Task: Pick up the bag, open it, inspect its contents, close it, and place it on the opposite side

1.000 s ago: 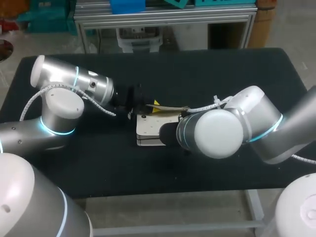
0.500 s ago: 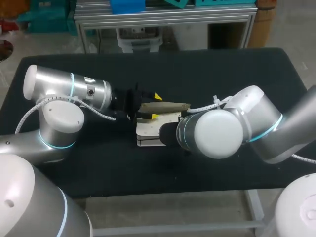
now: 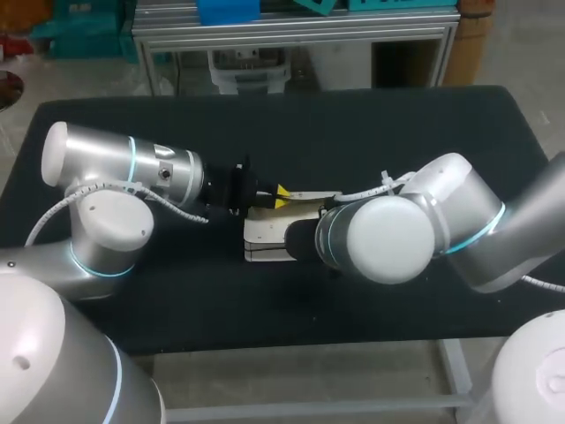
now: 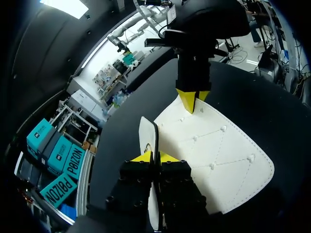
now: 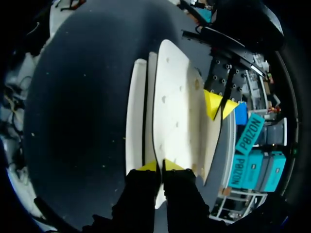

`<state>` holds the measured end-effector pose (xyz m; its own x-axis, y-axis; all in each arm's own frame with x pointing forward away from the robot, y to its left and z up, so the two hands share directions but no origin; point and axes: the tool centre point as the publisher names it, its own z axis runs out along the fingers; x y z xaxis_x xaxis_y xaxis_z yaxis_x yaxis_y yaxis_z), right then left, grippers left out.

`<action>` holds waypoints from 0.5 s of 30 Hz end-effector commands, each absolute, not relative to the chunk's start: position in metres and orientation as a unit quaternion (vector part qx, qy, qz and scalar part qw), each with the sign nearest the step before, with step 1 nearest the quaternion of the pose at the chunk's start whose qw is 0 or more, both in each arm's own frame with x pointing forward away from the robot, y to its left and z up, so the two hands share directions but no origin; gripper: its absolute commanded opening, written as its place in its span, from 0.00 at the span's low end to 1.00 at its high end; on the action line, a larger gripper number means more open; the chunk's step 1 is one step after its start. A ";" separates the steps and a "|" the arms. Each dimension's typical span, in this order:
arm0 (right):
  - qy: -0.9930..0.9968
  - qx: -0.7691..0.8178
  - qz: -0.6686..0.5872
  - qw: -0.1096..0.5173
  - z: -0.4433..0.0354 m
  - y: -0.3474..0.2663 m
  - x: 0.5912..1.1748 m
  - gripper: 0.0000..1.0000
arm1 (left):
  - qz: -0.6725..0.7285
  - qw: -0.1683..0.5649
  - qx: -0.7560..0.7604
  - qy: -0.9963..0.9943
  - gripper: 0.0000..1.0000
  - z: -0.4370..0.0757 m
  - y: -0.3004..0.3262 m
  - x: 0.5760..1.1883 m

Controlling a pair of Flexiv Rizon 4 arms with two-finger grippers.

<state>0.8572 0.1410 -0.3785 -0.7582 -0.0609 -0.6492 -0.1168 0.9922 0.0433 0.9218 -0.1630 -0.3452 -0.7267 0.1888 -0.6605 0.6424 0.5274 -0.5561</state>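
At the middle of the black counter lies the white bag, flat on its side, its stitched and studded face plain in the left wrist view. Its flap stands lifted off the body, edge-on from above, held by the left claw.

The left claw is clenched on the flap's near end, yellow tips pressed together with the thin white edge running up between them, just by a small round clasp. The right claw is likewise clamped on the bag's opposite end, its tips closed on a thin edge of the studded face, with the rest of the body showing as narrow white strips beside it.

Each claw shows in the other's wrist view, facing it across the bag. From above, the left arm comes in low across the counter from the left, and the right arm's bulky wrist covers the bag's right end and hides its own claw.
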 end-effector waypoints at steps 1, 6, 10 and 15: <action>0.903 -0.046 0.050 0.424 -0.383 0.139 0.856 0.00 | -0.416 0.281 0.260 0.825 0.00 -0.355 -0.161 0.904; 0.903 -0.046 0.050 0.424 -0.383 0.139 0.856 0.00 | -0.410 0.276 0.269 0.827 0.00 -0.368 -0.162 0.896; 0.903 -0.046 0.050 0.424 -0.383 0.139 0.856 0.00 | -0.407 0.271 0.263 0.832 0.00 -0.375 -0.163 0.899; 0.903 -0.046 0.050 0.424 -0.383 0.139 0.856 0.00 | -0.414 0.281 0.257 0.827 0.43 -0.365 -0.163 0.903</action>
